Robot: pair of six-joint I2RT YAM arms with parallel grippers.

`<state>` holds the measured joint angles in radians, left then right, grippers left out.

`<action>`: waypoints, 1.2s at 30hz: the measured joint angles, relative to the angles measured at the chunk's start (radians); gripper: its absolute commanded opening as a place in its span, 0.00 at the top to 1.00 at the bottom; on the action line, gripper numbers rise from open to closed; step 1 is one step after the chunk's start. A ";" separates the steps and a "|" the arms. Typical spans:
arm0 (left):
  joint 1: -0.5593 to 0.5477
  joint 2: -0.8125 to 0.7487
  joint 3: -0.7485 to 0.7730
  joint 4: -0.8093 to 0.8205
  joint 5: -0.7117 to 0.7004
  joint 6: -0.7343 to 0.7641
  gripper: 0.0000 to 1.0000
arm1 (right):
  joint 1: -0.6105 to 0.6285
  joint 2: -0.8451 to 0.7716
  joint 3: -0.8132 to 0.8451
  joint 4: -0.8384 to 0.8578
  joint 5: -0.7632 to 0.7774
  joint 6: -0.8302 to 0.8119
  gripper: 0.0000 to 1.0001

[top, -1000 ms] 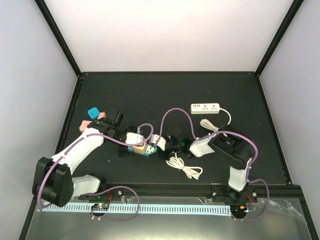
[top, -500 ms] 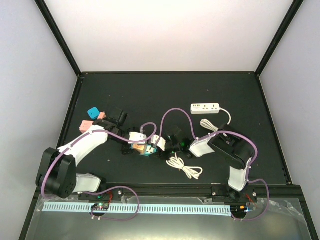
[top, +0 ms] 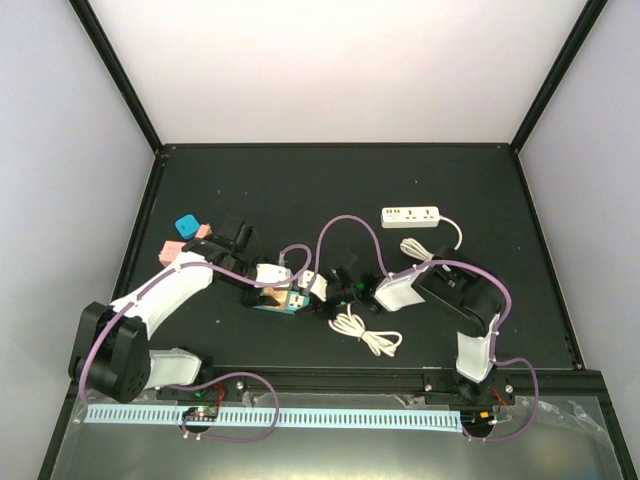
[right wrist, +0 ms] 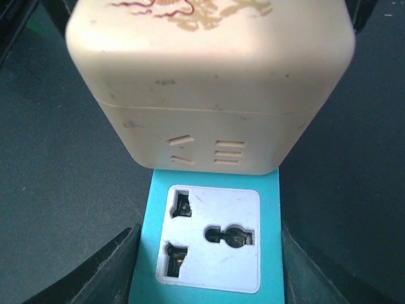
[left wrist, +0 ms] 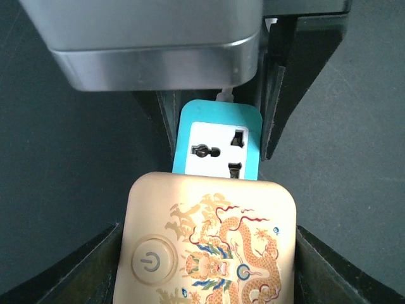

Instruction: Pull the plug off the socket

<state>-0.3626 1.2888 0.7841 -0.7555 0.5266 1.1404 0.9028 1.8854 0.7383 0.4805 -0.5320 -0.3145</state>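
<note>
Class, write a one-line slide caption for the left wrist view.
The left gripper clamps the dragon-printed cream plug, joined to the teal socket held in the right gripper.

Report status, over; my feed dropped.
Left gripper shut on cream plug. Right gripper shut on teal socket. Plug not yet out. Coiled white cable nearby.

Over on the far right of the dark bench [top: 330, 180] lies a white power strip [top: 411, 216], its white cord [top: 421, 247] bunched just in front of it. A coiled white cable [top: 366, 334] sits near the front, around the middle. At the left edge, a blue cube [top: 186, 225] rests near a pink cube [top: 172, 249].
</note>
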 measured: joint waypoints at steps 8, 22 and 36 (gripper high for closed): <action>0.000 -0.077 -0.012 -0.017 -0.009 0.031 0.68 | 0.001 0.014 0.031 -0.013 -0.010 -0.011 0.99; -0.003 -0.115 -0.049 -0.006 -0.023 0.039 0.71 | 0.010 0.014 0.023 0.000 -0.010 -0.019 0.37; -0.066 -0.101 -0.082 0.071 0.002 -0.006 0.70 | 0.006 -0.024 -0.107 0.083 -0.011 0.048 0.17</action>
<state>-0.4282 1.1881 0.7021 -0.6842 0.5282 1.1347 0.9085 1.8614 0.6312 0.5636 -0.5434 -0.2665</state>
